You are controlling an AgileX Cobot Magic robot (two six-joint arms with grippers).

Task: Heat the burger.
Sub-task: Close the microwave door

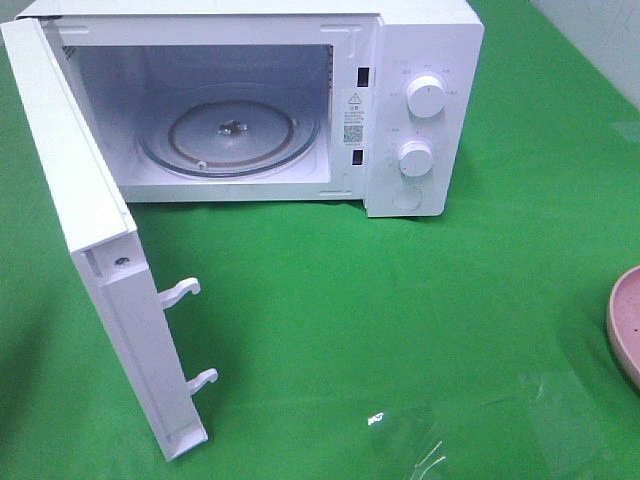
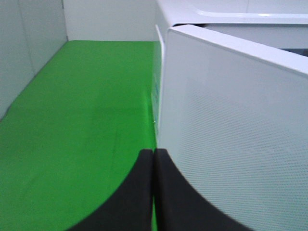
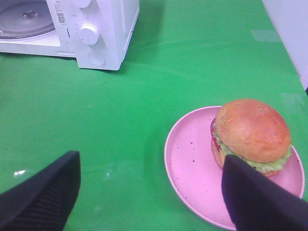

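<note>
At the far left of the high view the microwave door stands swung wide toward the camera, its two latch hooks pointing into the room, so the opening step looks finished. The left gripper is clenched with its two dark fingers pressed together and nothing between them; its wrist view shows it close beside the outer face of the door, though contact cannot be judged. Next comes the microwave itself, whose cavity holds only the bare glass turntable, with nothing loaded yet. To its right, the two control knobs sit on the panel. Across the green table, at the right edge of the high view, only a sliver of the pink plate shows. The right wrist view shows the burger sitting on that plate, well apart from the microwave. The right gripper hangs above it, spread wide and empty, one finger over the plate's edge near the bun. Judging from this, picking up the burger, placing it inside, shutting the door and setting the knobs all remain.
</note>
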